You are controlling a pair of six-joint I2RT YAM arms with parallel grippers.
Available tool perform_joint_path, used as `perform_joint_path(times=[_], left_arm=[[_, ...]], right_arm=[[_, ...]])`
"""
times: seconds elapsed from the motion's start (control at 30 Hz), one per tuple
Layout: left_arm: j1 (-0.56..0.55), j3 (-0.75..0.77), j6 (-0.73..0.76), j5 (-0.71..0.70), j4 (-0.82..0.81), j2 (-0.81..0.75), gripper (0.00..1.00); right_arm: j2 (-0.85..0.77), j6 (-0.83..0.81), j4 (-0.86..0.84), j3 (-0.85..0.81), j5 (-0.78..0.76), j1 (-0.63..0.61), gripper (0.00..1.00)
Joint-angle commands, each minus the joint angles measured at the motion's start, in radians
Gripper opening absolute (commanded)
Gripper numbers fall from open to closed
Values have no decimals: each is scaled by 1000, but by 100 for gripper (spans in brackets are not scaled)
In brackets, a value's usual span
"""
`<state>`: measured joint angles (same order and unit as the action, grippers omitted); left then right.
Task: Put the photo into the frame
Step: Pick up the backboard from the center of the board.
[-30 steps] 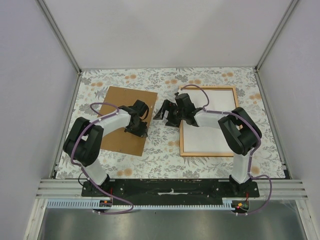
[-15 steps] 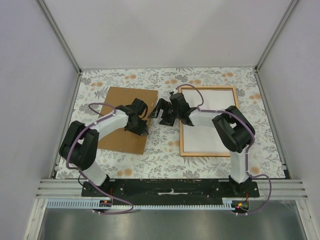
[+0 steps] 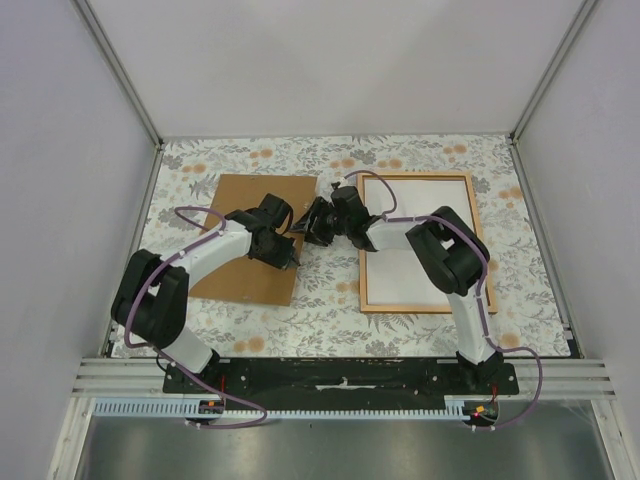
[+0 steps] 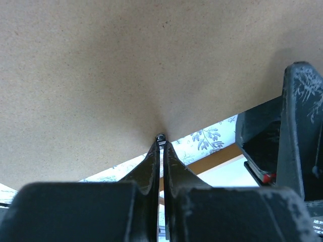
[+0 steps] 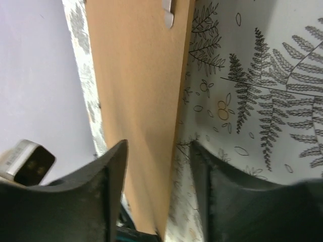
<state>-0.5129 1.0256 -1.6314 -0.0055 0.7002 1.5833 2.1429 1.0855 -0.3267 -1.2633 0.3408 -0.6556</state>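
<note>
Viewing from above, I see the frame (image 3: 415, 176) flat on the right half of the bench (image 3: 330, 158), with the photo (image 3: 400, 278) inside its rails, white back up; the printed side is hidden. A brown board (image 3: 250, 198) lies on the left half, apart from the frame. Both arms reach inward to the board's right edge. My left pincer (image 4: 161, 137) is narrow, a mere slit, its tips meeting the board near that edge and holding it. My right pincer (image 5: 159, 146) stands parted, astride the same edge farther back; I cannot tell whether either finger touches it. A small metal tab (image 5: 169, 14) shows on the board.
</note>
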Motion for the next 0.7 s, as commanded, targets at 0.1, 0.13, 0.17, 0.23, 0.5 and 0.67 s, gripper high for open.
perform_joint_path(times=[0.1,0.13,0.17,0.23,0.5,0.67], left_arm=[[-6,31,105,99,-62,-37,4],[-7,34,131,111,-59,-37,6],[-6,40,163,122,-45,-40,10],[-6,50,220,133,-12,-58,23],[10,128,467,108,65,-242,61],[53,238,628,93,102,-278,64]], right_arm=[[-8,42,-109,-36,3,-9,16],[-11,42,-110,-36,3,-7,10],[-14,42,-110,-38,3,-9,5],[-17,48,-117,-36,7,-6,0],[-61,47,-94,-51,23,5,0],[-113,34,-64,-56,53,31,0]])
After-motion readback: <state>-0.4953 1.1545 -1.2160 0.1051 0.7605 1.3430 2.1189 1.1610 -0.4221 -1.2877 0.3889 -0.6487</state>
